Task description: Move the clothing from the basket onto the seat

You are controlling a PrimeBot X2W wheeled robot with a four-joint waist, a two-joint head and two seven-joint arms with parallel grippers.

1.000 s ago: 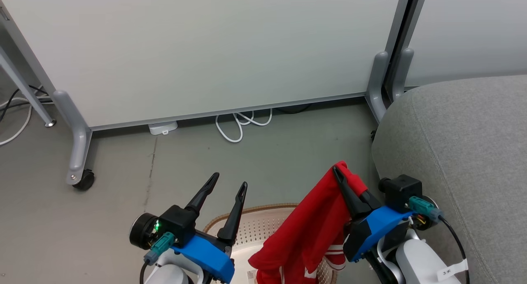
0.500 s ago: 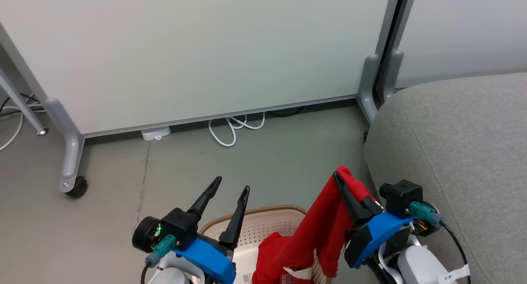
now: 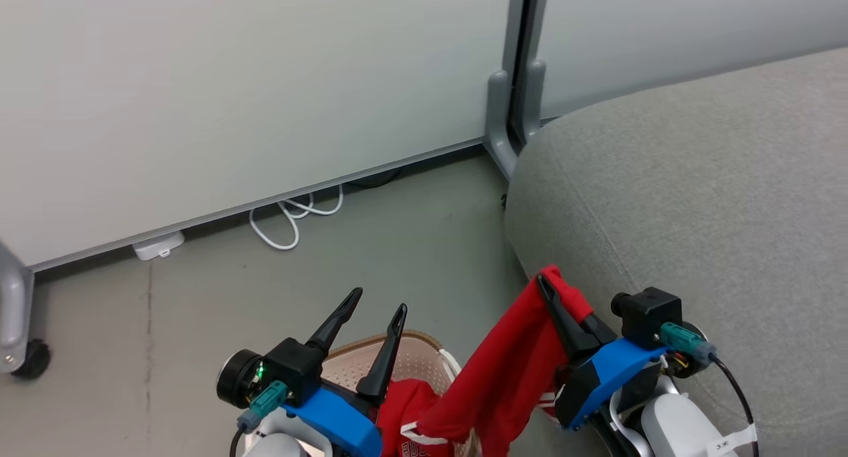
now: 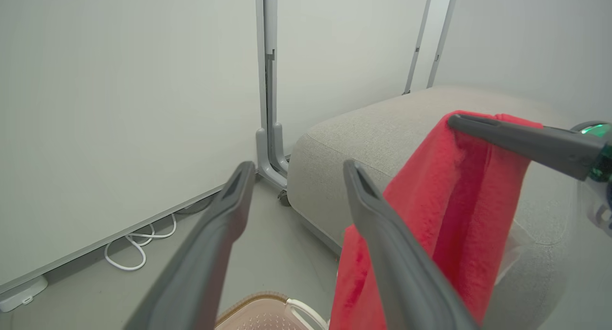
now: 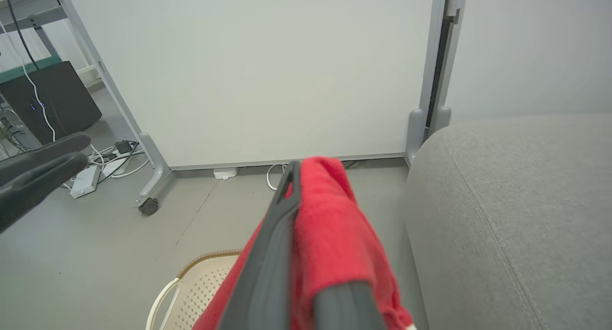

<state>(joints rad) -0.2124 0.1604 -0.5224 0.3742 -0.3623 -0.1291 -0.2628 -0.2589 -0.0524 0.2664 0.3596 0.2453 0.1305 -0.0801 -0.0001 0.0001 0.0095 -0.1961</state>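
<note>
Beside the seat (image 3: 695, 199), just off its rounded edge, right gripper (image 3: 542, 281) is pinched tight on the red clothing (image 3: 503, 377), which is lifted and draping down into the basket (image 3: 361, 346), white trim bunched low there. Left gripper (image 3: 379, 300) is spread wide and empty above the basket rim. Behind are pale partition panels (image 3: 232, 79), a grey post (image 3: 507, 112) at the seat corner, a white cable loop (image 3: 291, 218) on the floor and a caster (image 3: 30, 361) far left.
</note>
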